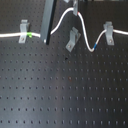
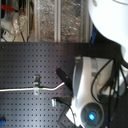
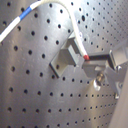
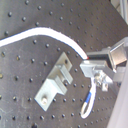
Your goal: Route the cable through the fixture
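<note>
The cable (image 4: 50,34), pinched in the claw (image 4: 86,65), arcs beside the fixture (image 4: 56,80).

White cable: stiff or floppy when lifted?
Likely floppy: the cable loops in soft curves between the clips in the first exterior view. Probably light, since it bends sharply where the pincer holds it. It may sag beside the middle fixture.

cable (image 1: 80,25) ends cut off both sides | arm hides cable, 2nd ext view
</note>
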### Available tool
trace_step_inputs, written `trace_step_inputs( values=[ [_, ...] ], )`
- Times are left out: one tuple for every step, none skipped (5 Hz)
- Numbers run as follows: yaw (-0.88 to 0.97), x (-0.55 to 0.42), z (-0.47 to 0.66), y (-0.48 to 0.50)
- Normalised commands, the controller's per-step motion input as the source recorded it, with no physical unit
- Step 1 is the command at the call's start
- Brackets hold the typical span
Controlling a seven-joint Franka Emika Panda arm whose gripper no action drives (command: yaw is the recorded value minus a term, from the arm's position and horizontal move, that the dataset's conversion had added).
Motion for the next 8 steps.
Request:
trace_step_inputs(
  values=[
    [0.0,-0.036,0.0,0.024],
    [0.01,-0.321,0.15,0.219],
    [0.09,-0.282,0.12,0.207],
    [0.11,-0.022,0.13,0.204],
    [0.0,0.155,0.54,0.231],
    [0.0,0.0,0.04,0.001],
    [0.0,0.053,0.19,0.079],
    [0.0,0.001,0.15,0.004]
  ],
)
